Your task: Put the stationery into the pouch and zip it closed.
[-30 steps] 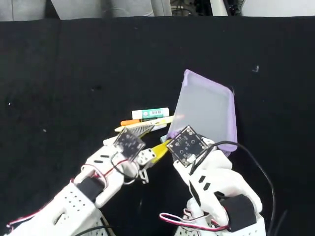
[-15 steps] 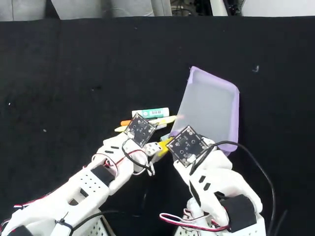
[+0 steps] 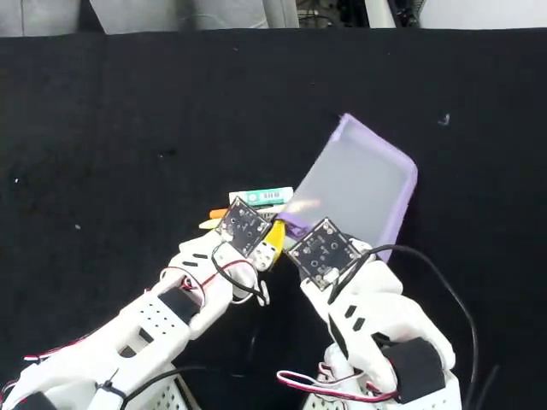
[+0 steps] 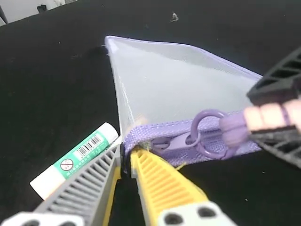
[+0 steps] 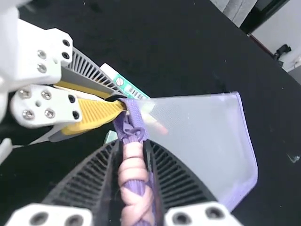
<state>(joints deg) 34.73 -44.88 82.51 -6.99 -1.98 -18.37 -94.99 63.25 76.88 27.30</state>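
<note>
The purple mesh pouch (image 3: pixel 359 184) lies tilted on the black table, and I see it again as the pouch (image 4: pixel 178 80) and the pouch (image 5: pixel 202 136). My left gripper (image 4: pixel 126 157) is shut on the pouch's corner at the end of the zipper; from above the left gripper (image 3: pixel 275 232) is at the pouch's near edge. My right gripper (image 5: pixel 133 146) is shut on the pink and purple zipper pull (image 5: pixel 132 162), which hangs from a ring (image 4: pixel 207 140). A glue stick (image 3: pixel 261 196) and an orange pen (image 3: pixel 224 213) lie outside the pouch, just left of it.
Black cloth covers the whole table (image 3: pixel 128 128). The two arms (image 3: pixel 376 325) crowd the near middle. A pale yellow strip (image 3: pixel 286 207) lies among the stationery beside the glue stick (image 4: pixel 75 160). Grey objects stand beyond the far edge.
My left arm has come forward and its gripper has closed on the pouch's corner. The pouch has swung clockwise, its far end shifting right. The right arm has hardly moved.
</note>
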